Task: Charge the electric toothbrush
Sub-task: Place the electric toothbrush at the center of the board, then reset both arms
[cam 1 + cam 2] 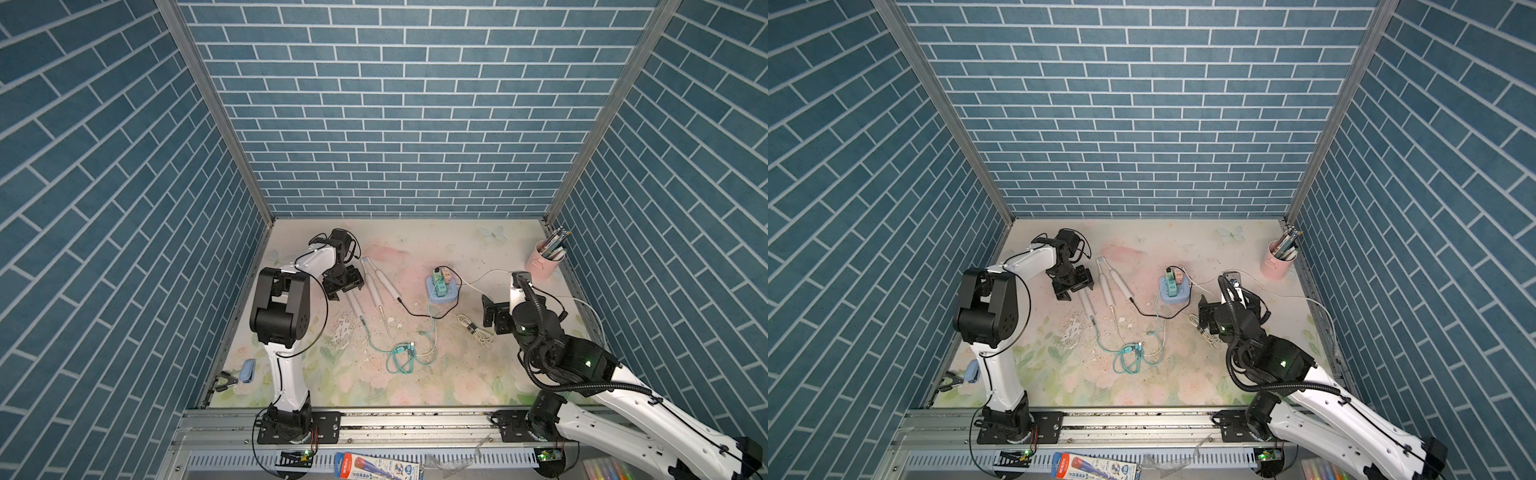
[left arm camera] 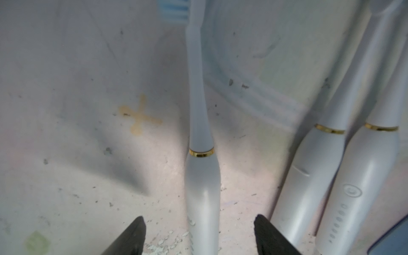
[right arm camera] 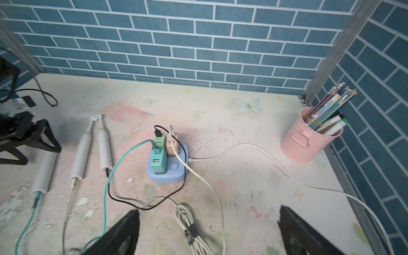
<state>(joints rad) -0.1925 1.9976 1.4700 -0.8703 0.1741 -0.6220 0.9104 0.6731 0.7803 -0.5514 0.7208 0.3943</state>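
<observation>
The leftmost toothbrush lies flat on the counter. Its teal cable appears seated in the base. The left hand straddles the handle with its fingers wide and clear of it. The step is judged to be withdrawal: lift straight up so that neither finger drags the handle or unseats the plug. The right hand hangs wide and empty near the power strip.

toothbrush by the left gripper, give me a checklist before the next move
1. Left gripper clear of the toothbrush: ok, jaws open, gaps either side.
2. Teal cable in the toothbrush base: ok.
3. Its other plug in the green charger: ok.
4. That charger seated in the power strip: ok.
5. Power strip switched on: cannot tell.
6. Right gripper empty: ok, jaws open.
</observation>
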